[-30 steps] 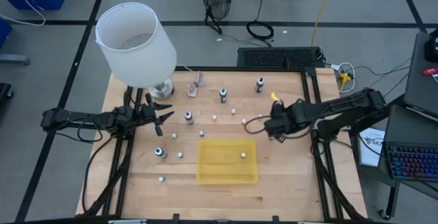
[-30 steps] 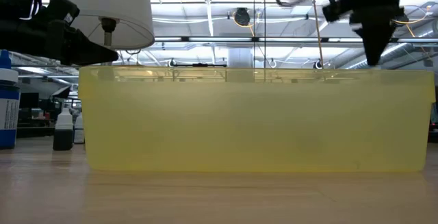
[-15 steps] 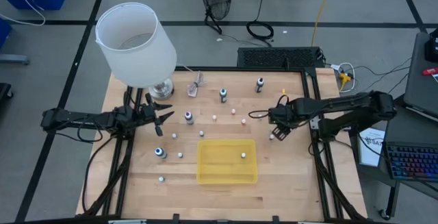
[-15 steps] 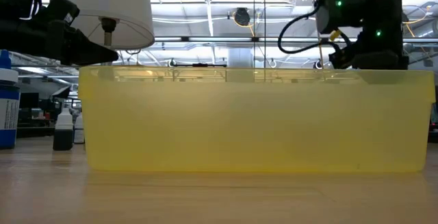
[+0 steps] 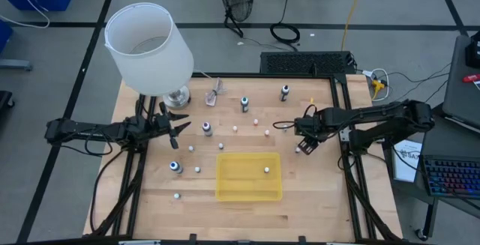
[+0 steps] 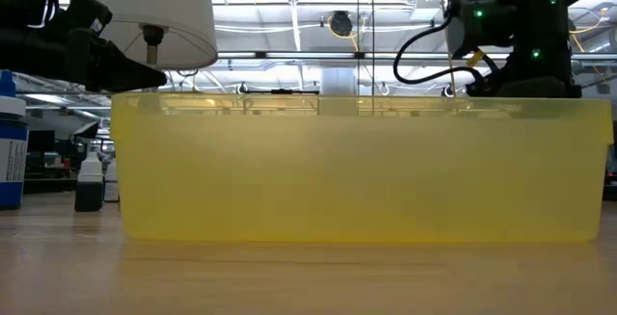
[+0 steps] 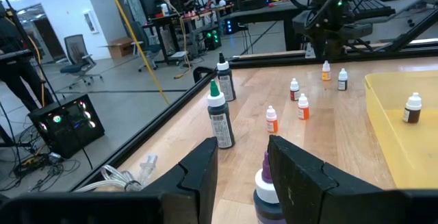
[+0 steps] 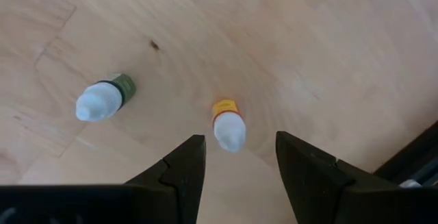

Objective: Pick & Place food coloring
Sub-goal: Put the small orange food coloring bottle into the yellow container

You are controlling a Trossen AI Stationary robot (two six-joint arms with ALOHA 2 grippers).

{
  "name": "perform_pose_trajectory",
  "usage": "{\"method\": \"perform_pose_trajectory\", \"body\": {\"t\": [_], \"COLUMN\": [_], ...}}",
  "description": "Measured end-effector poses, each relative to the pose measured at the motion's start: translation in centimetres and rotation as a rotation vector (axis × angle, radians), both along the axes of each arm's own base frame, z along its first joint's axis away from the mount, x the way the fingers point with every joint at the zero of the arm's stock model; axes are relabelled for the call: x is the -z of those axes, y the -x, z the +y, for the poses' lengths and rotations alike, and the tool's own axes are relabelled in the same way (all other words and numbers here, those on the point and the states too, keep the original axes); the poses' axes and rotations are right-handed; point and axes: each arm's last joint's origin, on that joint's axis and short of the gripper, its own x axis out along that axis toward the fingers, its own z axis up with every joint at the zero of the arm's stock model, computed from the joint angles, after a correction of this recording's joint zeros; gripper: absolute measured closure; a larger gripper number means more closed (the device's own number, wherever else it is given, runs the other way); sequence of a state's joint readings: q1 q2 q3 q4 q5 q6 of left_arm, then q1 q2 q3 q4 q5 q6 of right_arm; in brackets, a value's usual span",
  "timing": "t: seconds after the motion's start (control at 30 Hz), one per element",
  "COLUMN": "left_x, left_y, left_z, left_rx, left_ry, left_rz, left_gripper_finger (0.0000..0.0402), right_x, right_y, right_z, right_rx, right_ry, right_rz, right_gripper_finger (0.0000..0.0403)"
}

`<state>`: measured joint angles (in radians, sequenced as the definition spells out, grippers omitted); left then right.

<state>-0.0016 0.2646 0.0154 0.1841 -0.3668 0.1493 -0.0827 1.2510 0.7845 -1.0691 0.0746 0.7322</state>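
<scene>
Right wrist view showed me the target: a tiny food coloring bottle with a white cap and an orange-and-yellow band (image 8: 228,129) standing on the wooden tabletop (image 8: 287,39), and a second tiny bottle with a green band (image 8: 102,99) just beside it. I had the right gripper (image 8: 239,157) poised above the orange one, its dark fingers (image 8: 179,166) spread wide on either side and holding nothing; I judged that straddle was there so a straight descent would put the bottle between them. In the high view that gripper (image 5: 303,146) sat right of the yellow rectangular plastic tray (image 5: 227,177), which already held one small bottle (image 5: 266,170), the likely drop spot. More bottles stood scattered across the tabletop. The left gripper (image 5: 178,128) waited near the white-shaded lamp (image 5: 146,46), open and empty, a purple-tinted bottle (image 7: 265,183) close ahead of its fingers. Beyond the tabletop I saw desks, chairs and cables on the floor.
</scene>
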Motion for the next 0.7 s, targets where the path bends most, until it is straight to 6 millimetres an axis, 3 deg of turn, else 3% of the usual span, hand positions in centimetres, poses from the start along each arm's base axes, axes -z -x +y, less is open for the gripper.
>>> {"method": "perform_pose_trajectory", "body": {"t": [0.7], "left_x": [0.0], "left_y": [0.0], "left_z": [0.0], "left_rx": [0.000], "left_ry": [0.000], "left_rz": [0.000], "left_gripper_finger": [0.0270], "right_x": [2.3], "right_y": [-1.5], "right_z": [0.3], "right_rx": [-0.068], "right_ry": [0.024], "right_rz": [0.089], "right_gripper_finger": [0.0239]}}
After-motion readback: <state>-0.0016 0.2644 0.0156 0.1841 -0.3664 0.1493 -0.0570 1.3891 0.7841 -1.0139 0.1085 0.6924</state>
